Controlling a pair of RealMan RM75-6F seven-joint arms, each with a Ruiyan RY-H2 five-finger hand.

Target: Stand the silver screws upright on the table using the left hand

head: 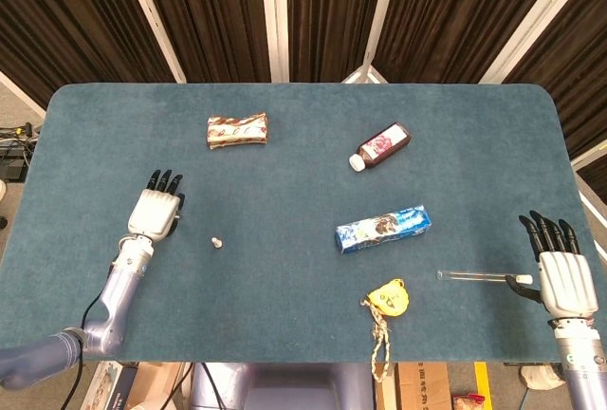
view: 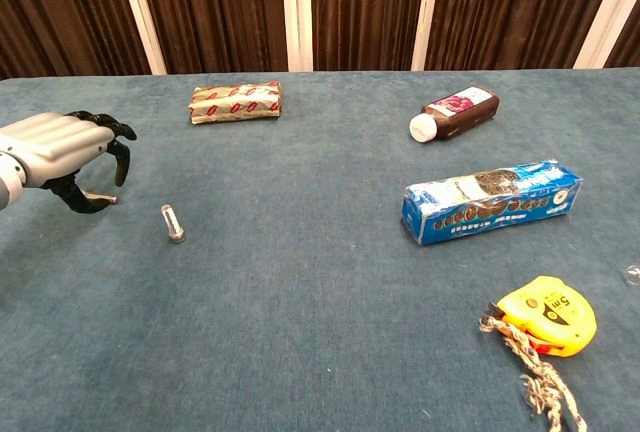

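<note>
One silver screw (view: 101,197) lies flat on the blue table; only its tip shows in the chest view, and the head view hides it under my left hand (head: 156,209). That left hand (view: 62,152) hangs over the screw with its fingers curved down around it, and I see no firm grip. A second silver screw (view: 173,223) stands apart to the right, seemingly upright on its head, and shows as a small dot (head: 216,240) from above. My right hand (head: 560,275) rests at the table's right front, fingers spread and holding nothing.
A wrapped snack bar (head: 237,130) lies behind the screws. Toward the right are a brown bottle (head: 380,146) on its side, a blue biscuit box (head: 382,229), a yellow tape measure (head: 389,298) with cord, and a clear tube (head: 474,277) beside my right hand.
</note>
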